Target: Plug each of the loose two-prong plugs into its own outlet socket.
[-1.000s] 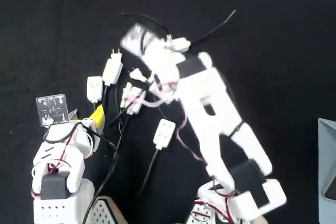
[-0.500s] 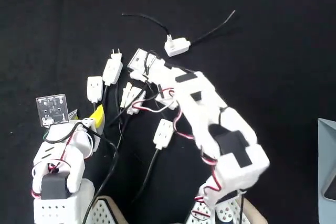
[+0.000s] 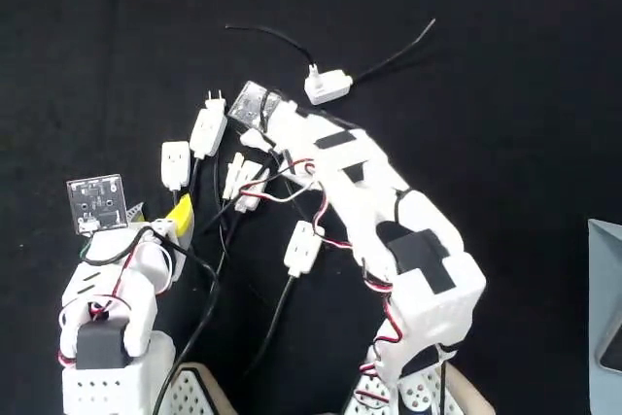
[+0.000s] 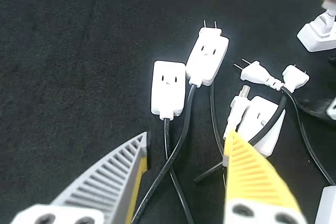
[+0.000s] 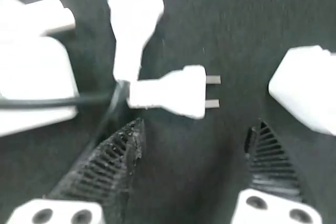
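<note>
Right now a small white two-prong plastic plug (image 5: 173,95) is seen lying loose just ahead of the right arm's black-jawed pincer (image 5: 198,129), prongs aimed at a white plastic outlet block (image 5: 304,90) beyond one jaw. It is probably centred there to be straddled. The jaws are spread wide, nothing gripped or touched

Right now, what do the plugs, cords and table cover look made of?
Plugs: smooth white moulded plastic, apparently, with grey metal-looking prongs. Cords: smooth black sheath, likely rubber or vinyl. Table cover: matte black, seemingly cloth.
</note>
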Tool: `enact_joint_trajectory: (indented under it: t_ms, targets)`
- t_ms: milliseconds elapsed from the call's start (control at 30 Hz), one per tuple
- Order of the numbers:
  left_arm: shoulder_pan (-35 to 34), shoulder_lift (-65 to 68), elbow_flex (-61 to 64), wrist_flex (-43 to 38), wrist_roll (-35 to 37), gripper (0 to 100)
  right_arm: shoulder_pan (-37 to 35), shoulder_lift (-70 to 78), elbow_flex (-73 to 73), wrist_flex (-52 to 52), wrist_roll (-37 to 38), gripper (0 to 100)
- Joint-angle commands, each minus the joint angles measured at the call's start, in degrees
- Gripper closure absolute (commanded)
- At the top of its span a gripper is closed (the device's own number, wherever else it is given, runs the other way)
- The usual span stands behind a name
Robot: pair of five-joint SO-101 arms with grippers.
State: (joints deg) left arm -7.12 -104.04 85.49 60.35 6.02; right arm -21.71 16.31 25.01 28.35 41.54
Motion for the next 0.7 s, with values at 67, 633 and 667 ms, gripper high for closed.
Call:
enact_joint_trajectory:
  t_ms: [67,633,667]
  targets:
    - [-0.3,-0.1,0.1,0.0,0.4,77,-2.2,3.1,-3.1,-6.1,0.4,69.4]
    - [-0.3,-0.1,0.3,-0.1,0.4,76,-2.3,3.7,-5.1,-9.6,0.3,69.4]
    - [-0.3,-0.1,0.3,-0.1,0.4,76,-2.3,3.9,-5.8,-9.6,0.2,69.4]
